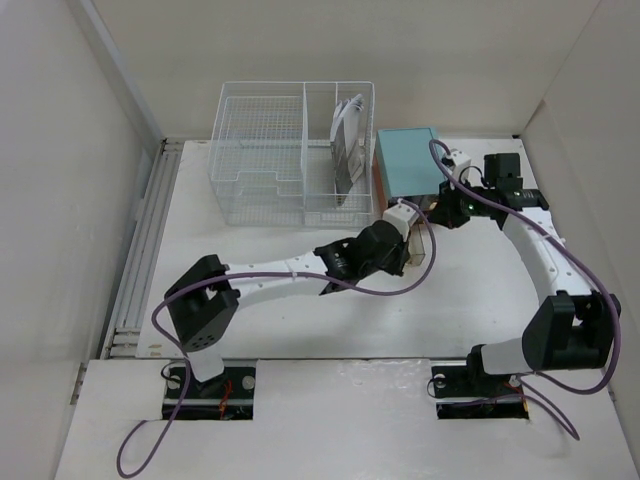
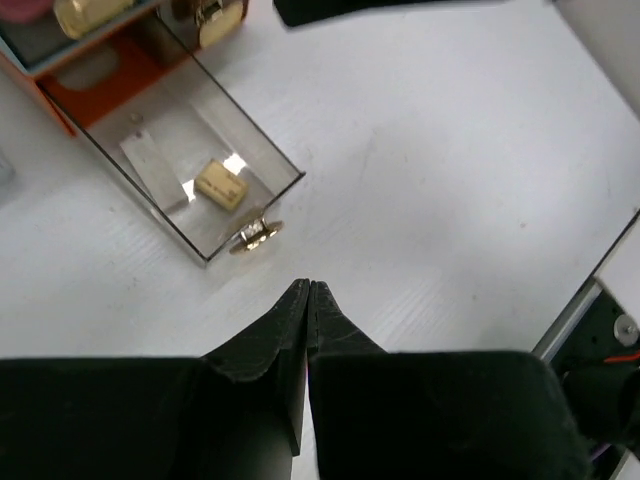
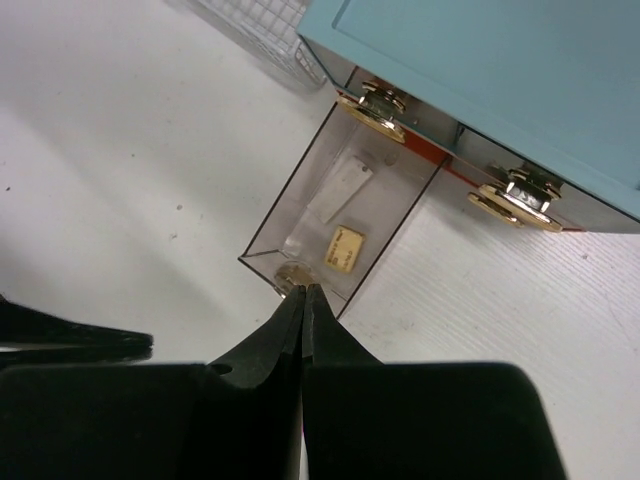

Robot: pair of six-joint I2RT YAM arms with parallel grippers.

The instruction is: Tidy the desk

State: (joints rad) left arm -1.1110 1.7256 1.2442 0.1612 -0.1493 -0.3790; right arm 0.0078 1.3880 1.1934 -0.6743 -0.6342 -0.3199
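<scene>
white walls close in a matte white table [image 1: 300, 320] that spreads under both arms. at its far edge a white wire basket [image 1: 260, 150] stands just left of a teal box [image 1: 405, 162]. a clear drawer [image 2: 215, 125] is pulled out of the box toward the near edge. in it lie a small tan tag [image 2: 221, 184], its dark print too small to read, and a pale strip [image 2: 150, 168]. the left gripper [image 2: 308, 292] is closed tight on nothing, its tips near the drawer's gold knob [image 2: 255, 236]. the right gripper [image 3: 303, 295] is closed too, its tips well above and away from that knob, by the front of the teal box.
</scene>
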